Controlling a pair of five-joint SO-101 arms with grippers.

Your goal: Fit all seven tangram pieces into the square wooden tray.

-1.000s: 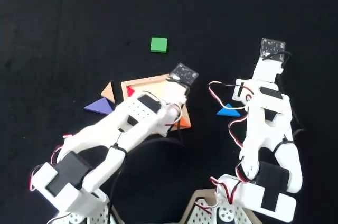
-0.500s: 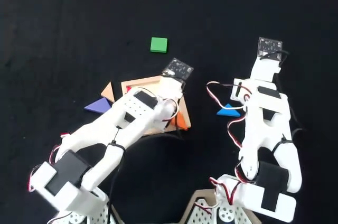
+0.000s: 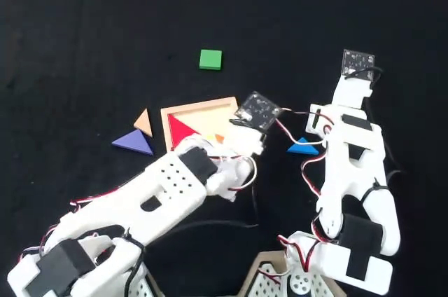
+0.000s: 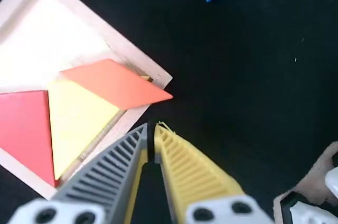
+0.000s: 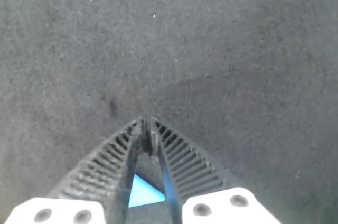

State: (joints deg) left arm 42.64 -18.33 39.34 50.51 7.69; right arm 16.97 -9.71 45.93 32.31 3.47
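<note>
1. The left claw (image 4: 152, 128) is nearest. It is pinched shut with nothing in it, its tips over bare bench (image 3: 84, 45) just off the rim of the tray (image 4: 129, 52).
2. I judge the step in hand to be seating the orange parallelogram (image 4: 113, 84). It lies across the rim with one tip poking past a right-hand corner, so it looks propped rather than flat. The red triangle (image 4: 24, 129) and yellow triangle (image 4: 79, 123) lie inside the tray, edge to edge.
3. The next move probably calls for a nudge from the shut claw: push the overhanging tip inward and turn the piece until it drops against the yellow triangle. Too hard a push may shift the tray.
4. The right claw (image 5: 146, 129) is also shut and empty. It hangs above the bench with the blue triangle (image 5: 142, 192) below it, right of the tray.
5. Left of the tray lie the purple triangle (image 3: 131, 141) and tan triangle (image 3: 143, 122). Farther off sits the green square (image 3: 210, 59). That leaves four pieces outside.
6. The left wrist view makes the overhang plain, whereas in the high view the left arm covers that corner. The high view, in turn, lays out the loose pieces.
</note>
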